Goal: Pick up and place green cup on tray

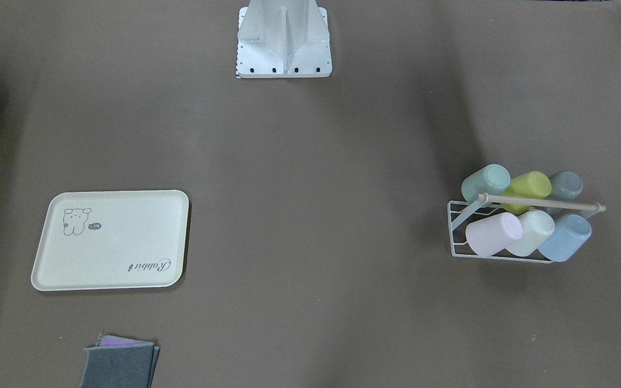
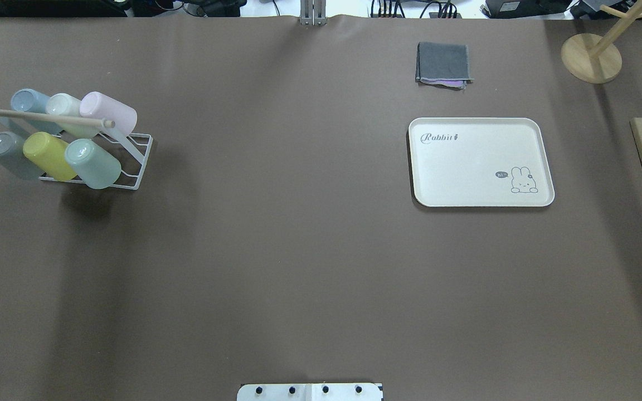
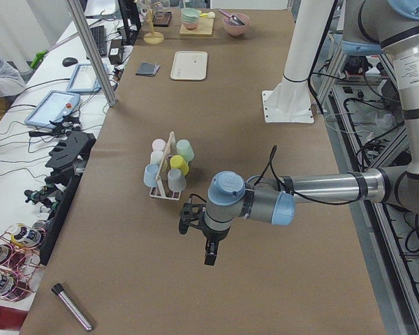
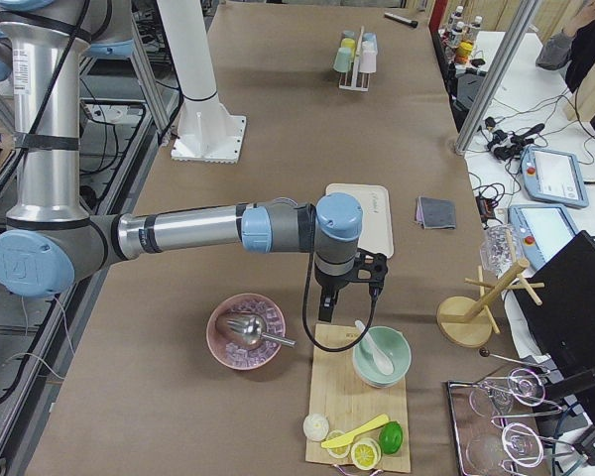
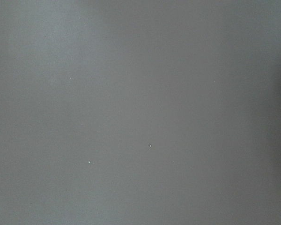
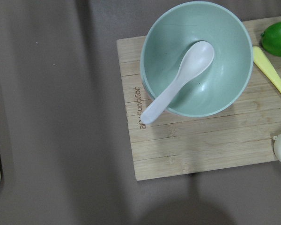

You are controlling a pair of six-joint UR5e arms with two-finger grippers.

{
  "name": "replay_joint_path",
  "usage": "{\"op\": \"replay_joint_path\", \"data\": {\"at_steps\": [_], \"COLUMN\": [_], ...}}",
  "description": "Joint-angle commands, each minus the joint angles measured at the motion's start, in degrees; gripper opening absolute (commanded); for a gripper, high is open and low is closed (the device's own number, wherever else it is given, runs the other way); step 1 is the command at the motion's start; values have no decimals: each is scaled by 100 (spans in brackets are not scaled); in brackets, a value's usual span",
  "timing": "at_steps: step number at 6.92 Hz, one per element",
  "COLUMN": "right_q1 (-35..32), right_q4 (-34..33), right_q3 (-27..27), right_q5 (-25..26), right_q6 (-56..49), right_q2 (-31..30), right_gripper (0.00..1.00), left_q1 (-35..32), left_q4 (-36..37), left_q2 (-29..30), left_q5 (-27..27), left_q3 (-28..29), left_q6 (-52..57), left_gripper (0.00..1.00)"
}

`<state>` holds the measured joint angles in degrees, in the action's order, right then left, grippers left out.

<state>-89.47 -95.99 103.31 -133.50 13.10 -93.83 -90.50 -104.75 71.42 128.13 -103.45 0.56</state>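
The green cup (image 1: 485,182) is a pale mint tumbler lying tilted on a white wire rack (image 1: 459,223) with several other pastel cups; it also shows in the overhead view (image 2: 92,163). The tray (image 1: 111,240) is cream with a bunny drawing and "Rabbit" script, far across the table from the rack, and shows in the overhead view (image 2: 480,161). My left gripper (image 3: 209,252) hangs over bare table short of the rack. My right gripper (image 4: 329,305) hangs near the tray's end, above a wooden board. I cannot tell whether either gripper is open or shut.
A folded grey cloth (image 2: 443,62) lies beyond the tray. A wooden board (image 6: 201,136) carries a green bowl (image 6: 196,58) with a white spoon. A pink bowl (image 4: 246,330), a wooden mug tree (image 2: 591,55) and the robot's base (image 1: 283,40) also stand on the table.
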Motion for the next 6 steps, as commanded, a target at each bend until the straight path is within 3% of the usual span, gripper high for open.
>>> {"op": "replay_joint_path", "data": {"at_steps": [1,2,4,6], "right_q1": [0,0,-26,-44], "right_q4": [-7,-8,-25,-16], "right_q3": [5,14,23,23], "right_q5": [8,17,86,113], "right_q6": [-9,-9,-9,0], "right_q2": [40,66,66,22], "right_gripper": [100,100,100,100], "left_q1": [14,58,487,1146], "left_q4": [24,42,243,341], "left_q2": [-93,-67,161,302], "left_q5": [-51,-164,-1215,-1885], "left_q3": [-18,-18,-219,-560], "left_q6": [225,260,749,814], "left_gripper": [96,97,97,97]}}
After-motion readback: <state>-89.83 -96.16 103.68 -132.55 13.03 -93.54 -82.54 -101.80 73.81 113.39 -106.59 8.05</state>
